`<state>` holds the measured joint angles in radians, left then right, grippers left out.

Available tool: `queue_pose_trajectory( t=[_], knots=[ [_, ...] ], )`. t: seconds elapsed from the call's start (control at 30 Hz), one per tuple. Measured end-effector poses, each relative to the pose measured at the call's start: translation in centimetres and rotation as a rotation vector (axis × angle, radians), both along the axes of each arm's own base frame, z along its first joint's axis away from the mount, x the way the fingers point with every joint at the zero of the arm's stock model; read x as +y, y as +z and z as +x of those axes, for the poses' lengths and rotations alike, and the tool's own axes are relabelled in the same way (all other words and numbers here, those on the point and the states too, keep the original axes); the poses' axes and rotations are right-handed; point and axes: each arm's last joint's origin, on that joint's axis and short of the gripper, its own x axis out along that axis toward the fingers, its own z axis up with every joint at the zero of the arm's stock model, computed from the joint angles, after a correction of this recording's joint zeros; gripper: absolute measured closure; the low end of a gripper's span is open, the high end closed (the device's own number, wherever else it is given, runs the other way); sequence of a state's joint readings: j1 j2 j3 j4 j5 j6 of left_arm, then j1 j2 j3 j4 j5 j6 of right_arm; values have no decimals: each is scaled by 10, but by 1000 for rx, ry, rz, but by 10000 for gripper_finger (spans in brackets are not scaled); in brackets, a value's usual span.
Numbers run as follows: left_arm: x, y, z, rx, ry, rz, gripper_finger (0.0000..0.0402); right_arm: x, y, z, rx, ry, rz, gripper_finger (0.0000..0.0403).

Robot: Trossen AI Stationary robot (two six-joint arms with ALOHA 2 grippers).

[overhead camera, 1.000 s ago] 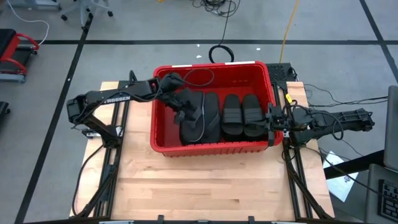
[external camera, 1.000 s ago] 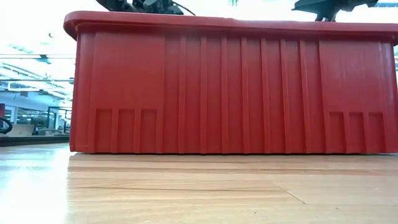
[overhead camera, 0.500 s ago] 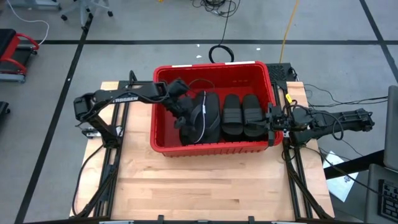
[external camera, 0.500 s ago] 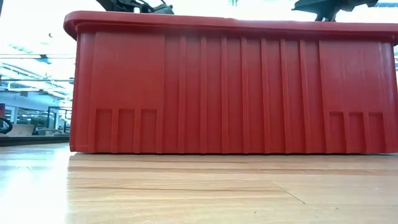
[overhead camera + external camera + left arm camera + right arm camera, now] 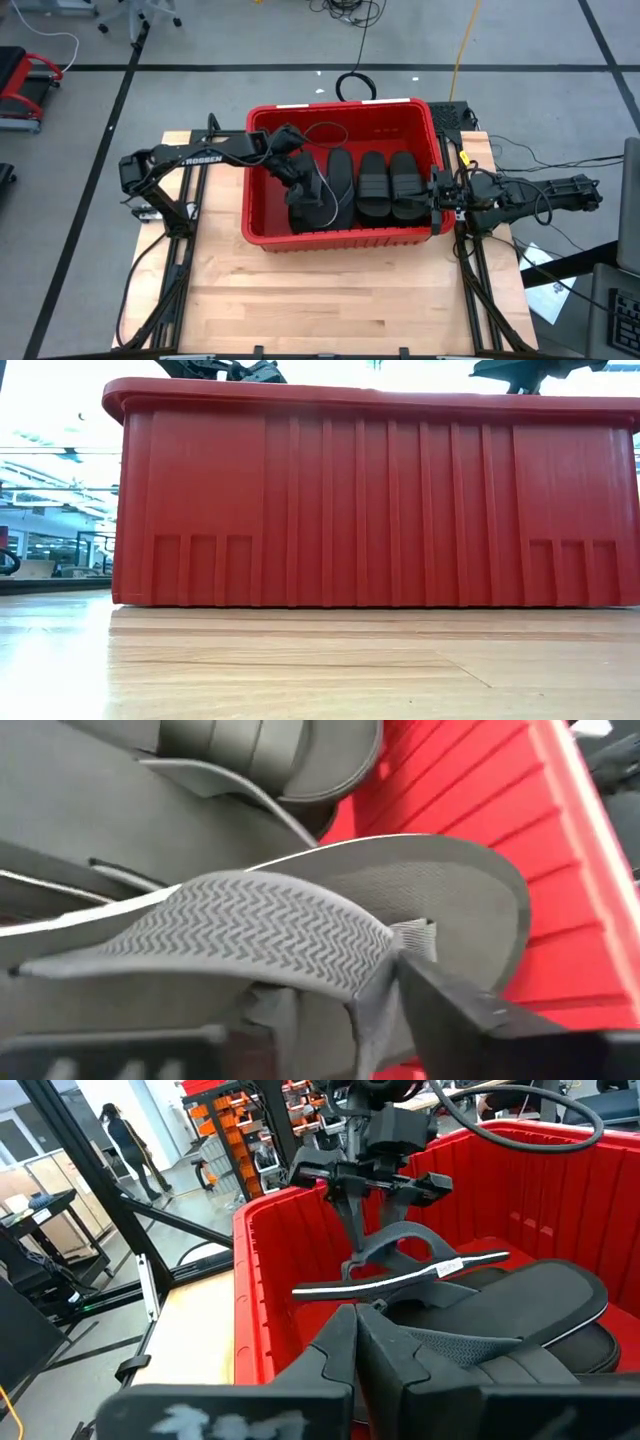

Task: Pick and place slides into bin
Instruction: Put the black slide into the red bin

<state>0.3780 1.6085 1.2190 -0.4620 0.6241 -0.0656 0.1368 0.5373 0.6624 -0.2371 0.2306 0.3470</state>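
Note:
The red bin point(image 5: 340, 237) stands on the far half of the wooden table and fills the low view point(image 5: 370, 500). Inside it lie several black slides, two with broad ribbed straps point(image 5: 373, 185) point(image 5: 405, 185) on the right. My left gripper point(image 5: 300, 185) reaches into the bin's left half and is closing on a thin dark-grey flip-flop point(image 5: 400, 1280), whose sole also shows in the left wrist view point(image 5: 440, 890). My right gripper point(image 5: 438, 190) is shut and empty at the bin's right rim; it also shows in its own wrist view point(image 5: 365, 1335). My left gripper has the flip-flop's thong strap point(image 5: 375, 985) between its two fingers, beside the toe post. The fingers point(image 5: 358, 1230) come from above, pointing down. The flip-flop lies below them, beside the other slides; whether it touches them I cannot tell.
Bare wooden table point(image 5: 330, 300) lies in front of the bin. A black cable loop point(image 5: 352, 85) lies on the floor behind the bin. A person point(image 5: 120, 1135) stands far off in the room.
My left gripper has gone a little lower inside the bin, closing on the flip-flop.

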Motion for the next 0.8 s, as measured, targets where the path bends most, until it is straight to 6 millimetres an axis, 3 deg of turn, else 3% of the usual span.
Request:
queue_pose_trajectory(
  t=[0.2, 0.33, 0.63, 0.8],
  knots=[
    [-12, -3, 2, 27, -48, 83, 385, 0, 0, 0, 1, 3, -15, 403],
    [-22, -2, -4, 98, -100, 167, 394, 0, 0, 0, 2, 4, -17, 403],
    [-21, 36, -14, 164, -239, 287, 399, 0, 0, 0, 3, 5, -25, 403],
    [-14, 30, -11, 176, -239, 275, 400, 0, 0, 0, 3, 5, -26, 403]
  ],
)
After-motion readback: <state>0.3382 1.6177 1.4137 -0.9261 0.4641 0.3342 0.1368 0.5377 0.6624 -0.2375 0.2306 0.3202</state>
